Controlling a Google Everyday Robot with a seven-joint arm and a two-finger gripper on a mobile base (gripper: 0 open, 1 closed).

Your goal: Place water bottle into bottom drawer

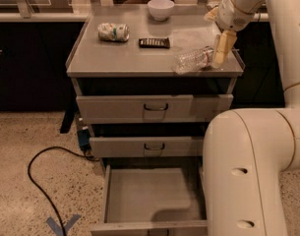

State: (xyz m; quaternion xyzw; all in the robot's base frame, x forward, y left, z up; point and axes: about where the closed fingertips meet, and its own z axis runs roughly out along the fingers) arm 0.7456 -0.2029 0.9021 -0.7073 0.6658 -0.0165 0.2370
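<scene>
Claw (221, 50) beside water bottle (191, 60) on cabinet top (139, 58); bottom drawer (149, 195) below.

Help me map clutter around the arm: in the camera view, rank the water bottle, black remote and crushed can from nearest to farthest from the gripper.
From the gripper, at the right edge of the cabinet top:
1. water bottle, lying just beside it
2. black remote, mid-top
3. crushed can, far left
</scene>
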